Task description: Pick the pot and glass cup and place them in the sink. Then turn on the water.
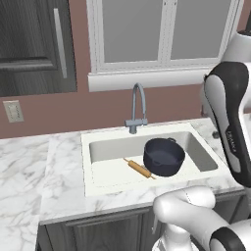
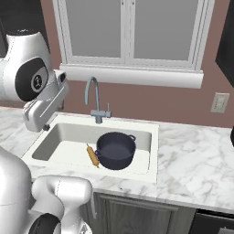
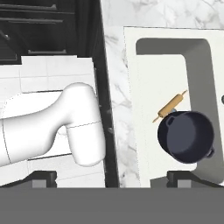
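Hand view: pot in sink beside rolling pin

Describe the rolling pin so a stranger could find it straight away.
Start at the white sink sunk in the marble counter under the window. On its floor, beside the dark blue pot, lies the rolling pin: a slim tan wooden stick, the only pale, long thing in the basin.

The pot, wide, round and dark navy with two small loop handles and no lid, sits upright inside the sink, a white rectangular basin sunk in marble counter with a tall grey gooseneck faucet behind it
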You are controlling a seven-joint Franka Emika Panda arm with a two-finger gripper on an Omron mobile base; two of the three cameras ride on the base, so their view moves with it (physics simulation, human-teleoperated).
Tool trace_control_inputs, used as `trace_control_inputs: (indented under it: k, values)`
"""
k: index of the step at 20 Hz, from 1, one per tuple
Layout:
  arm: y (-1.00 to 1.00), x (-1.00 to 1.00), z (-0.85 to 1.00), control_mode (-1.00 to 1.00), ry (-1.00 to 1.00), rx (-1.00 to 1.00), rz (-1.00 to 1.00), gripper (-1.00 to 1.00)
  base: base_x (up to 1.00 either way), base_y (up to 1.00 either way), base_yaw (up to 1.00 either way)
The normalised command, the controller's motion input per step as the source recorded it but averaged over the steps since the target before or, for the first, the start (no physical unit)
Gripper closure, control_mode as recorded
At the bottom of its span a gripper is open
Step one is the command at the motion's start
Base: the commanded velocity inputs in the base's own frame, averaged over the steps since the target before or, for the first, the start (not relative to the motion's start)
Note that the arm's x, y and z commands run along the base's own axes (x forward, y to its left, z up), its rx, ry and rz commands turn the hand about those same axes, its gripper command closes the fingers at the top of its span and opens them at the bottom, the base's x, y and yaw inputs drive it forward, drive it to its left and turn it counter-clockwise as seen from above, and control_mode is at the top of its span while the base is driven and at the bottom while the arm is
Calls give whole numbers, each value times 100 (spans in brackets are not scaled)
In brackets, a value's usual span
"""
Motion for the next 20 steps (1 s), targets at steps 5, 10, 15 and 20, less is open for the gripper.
trace_control_inputs:
  k: [5,10,15,20]
  values:
    - [0,0,0,100,0,0,0,-100,-44,-11,0]
    - [0,0,0,100,0,0,0,-100,-72,-48,-1]
    - [0,0,0,100,0,0,0,-100,-90,-80,-24]
    - [0,0,0,100,0,0,0,-100,-75,-83,-37]
